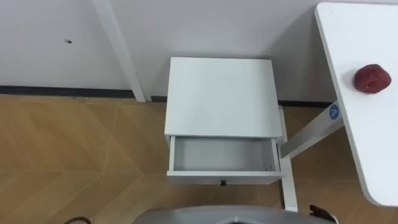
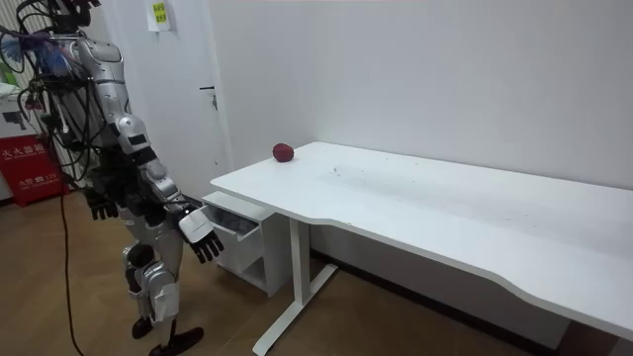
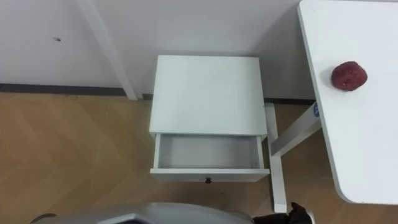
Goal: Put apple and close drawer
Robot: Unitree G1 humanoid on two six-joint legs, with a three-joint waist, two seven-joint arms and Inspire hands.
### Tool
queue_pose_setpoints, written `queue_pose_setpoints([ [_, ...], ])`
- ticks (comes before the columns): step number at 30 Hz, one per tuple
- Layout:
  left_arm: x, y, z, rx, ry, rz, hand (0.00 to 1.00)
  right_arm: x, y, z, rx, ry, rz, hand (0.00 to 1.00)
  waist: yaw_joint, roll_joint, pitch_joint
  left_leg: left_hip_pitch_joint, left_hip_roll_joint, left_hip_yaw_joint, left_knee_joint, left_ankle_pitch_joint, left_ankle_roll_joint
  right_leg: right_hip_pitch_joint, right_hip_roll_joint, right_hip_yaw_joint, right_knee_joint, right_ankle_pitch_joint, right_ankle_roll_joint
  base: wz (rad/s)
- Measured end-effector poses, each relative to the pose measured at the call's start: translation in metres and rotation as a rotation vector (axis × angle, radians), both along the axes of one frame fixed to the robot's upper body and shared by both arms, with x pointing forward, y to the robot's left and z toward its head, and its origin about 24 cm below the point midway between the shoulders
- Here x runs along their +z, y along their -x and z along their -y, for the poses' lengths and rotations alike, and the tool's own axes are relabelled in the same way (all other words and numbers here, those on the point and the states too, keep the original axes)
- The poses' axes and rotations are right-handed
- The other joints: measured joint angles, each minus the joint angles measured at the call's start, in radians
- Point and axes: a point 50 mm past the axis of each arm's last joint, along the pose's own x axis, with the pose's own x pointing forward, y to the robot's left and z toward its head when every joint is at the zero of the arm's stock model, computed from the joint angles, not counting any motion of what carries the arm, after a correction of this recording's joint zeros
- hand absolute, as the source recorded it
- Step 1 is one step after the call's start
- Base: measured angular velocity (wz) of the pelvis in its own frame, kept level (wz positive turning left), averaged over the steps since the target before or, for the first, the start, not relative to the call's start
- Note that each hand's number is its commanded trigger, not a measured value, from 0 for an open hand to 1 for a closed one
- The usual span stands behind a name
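Note:
A dark red apple [image 1: 372, 78] lies on the white table [image 1: 367, 143] to my right, near its far corner; the room view has the apple [image 2: 283, 151] at the table's end by the wall. Straight ahead and below stands a small white cabinet [image 1: 221, 96] with its drawer [image 1: 224, 177] pulled out and nothing inside it. I stand in front of the cabinet. My right hand [image 2: 198, 235] hangs low before the drawer with relaxed fingers, and its fingers [image 1: 320, 213] peek in at the bottom right. My left hand [image 2: 99, 206] hangs at my side, relaxed, holding nothing.
The cabinet backs against a white wall with a door frame [image 1: 121, 50] to its left. A white table leg [image 1: 288, 186] stands right beside the cabinet. Wooden floor [image 1: 74, 155] stretches to the left.

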Motion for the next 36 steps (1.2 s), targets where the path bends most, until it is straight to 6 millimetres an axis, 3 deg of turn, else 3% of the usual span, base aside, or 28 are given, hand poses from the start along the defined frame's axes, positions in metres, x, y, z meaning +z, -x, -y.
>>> queue_pose_setpoints([
  [7,0.000,-0.005,0.001,0.008,0.003,0.013,0.00,0.000,-0.001,-0.001,-0.074,-0.015,0.020,0.00,0.005,0.006,0.0020,0.006,0.001,0.011,-0.001,0.000,0.000,-0.002,0.000,0.016,0.000,0.000,0.000,-0.04],
  [12,0.001,-0.005,-0.002,0.044,-0.015,0.030,0.00,0.000,0.001,0.003,-0.336,-0.038,0.081,0.00,-0.007,0.007,0.0032,0.017,0.001,0.017,-0.002,0.000,0.000,0.001,0.001,0.027,0.000,0.000,0.000,-0.03],
  [17,0.004,0.002,-0.013,0.186,-0.056,0.086,0.00,0.004,0.016,0.019,-1.014,-0.049,0.247,0.00,-0.048,0.005,0.0035,0.031,0.001,0.019,-0.005,0.000,0.000,0.018,0.002,0.029,-0.001,-0.001,0.001,0.00],
  [20,0.005,0.011,-0.016,0.262,-0.064,0.092,0.00,0.008,0.015,0.030,-1.369,-0.059,0.383,0.00,-0.082,0.008,0.0013,0.043,0.000,0.025,-0.012,-0.003,0.000,0.021,0.002,0.039,0.001,-0.004,0.003,-0.07],
  [25,0.006,0.015,-0.019,0.331,-0.068,0.111,0.00,0.014,0.015,0.042,-1.754,-0.067,0.544,0.00,-0.099,0.006,-0.0011,0.050,0.002,0.047,-0.013,-0.004,0.000,0.019,0.003,0.057,0.006,-0.005,0.003,-0.13],
  [32,0.010,0.014,-0.028,0.361,-0.082,0.146,0.00,0.033,-0.012,0.067,-1.967,-0.059,0.711,0.00,-0.110,0.002,-0.0046,0.033,0.004,0.062,-0.003,-0.005,0.002,-0.009,0.002,0.072,0.024,-0.007,0.004,-0.07],
  [36,0.013,0.015,-0.033,0.353,-0.086,0.165,0.00,0.052,-0.031,0.082,-1.994,-0.053,0.810,0.00,-0.112,-0.001,-0.0060,0.018,0.006,0.069,-0.004,-0.004,0.003,-0.025,0.003,0.079,0.036,-0.007,0.004,-0.04],
])
